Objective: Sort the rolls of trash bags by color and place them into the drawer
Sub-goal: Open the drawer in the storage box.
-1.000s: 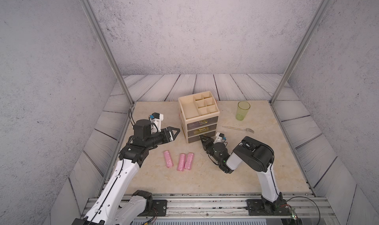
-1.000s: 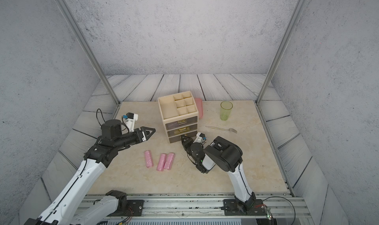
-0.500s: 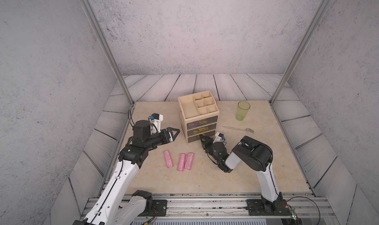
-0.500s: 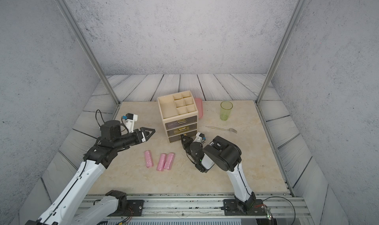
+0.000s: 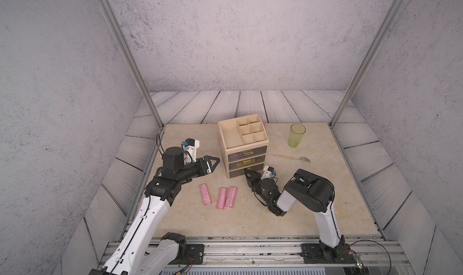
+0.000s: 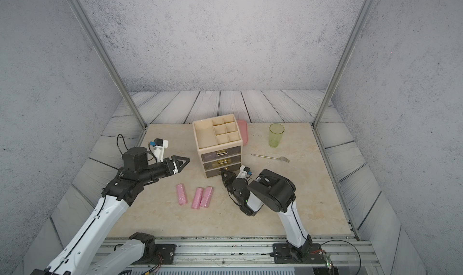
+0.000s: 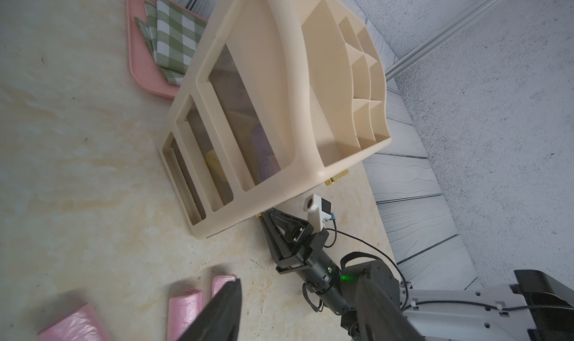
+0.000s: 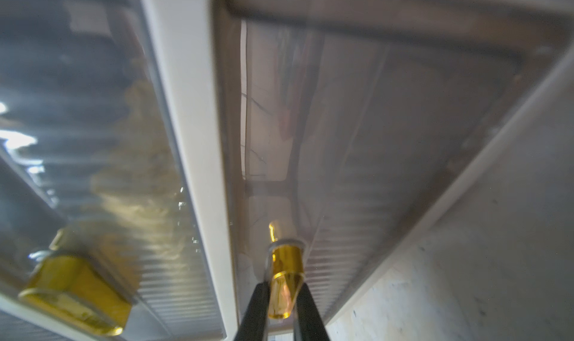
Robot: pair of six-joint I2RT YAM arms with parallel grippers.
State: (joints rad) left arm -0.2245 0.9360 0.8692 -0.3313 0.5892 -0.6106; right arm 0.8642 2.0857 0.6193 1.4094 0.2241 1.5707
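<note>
Right wrist view: the right end effector pinches the gold handle of the bottom drawer. Pull straight out, level with the desk, and slowly enough that the light drawer unit neither slides nor tips. Three pink rolls lie on the desk near the pull path; stop short of them. The left end effector hangs spread and empty beside the unit. Purple rolls and yellow rolls show through the upper drawers. The green cup and fork lie close together.
</note>
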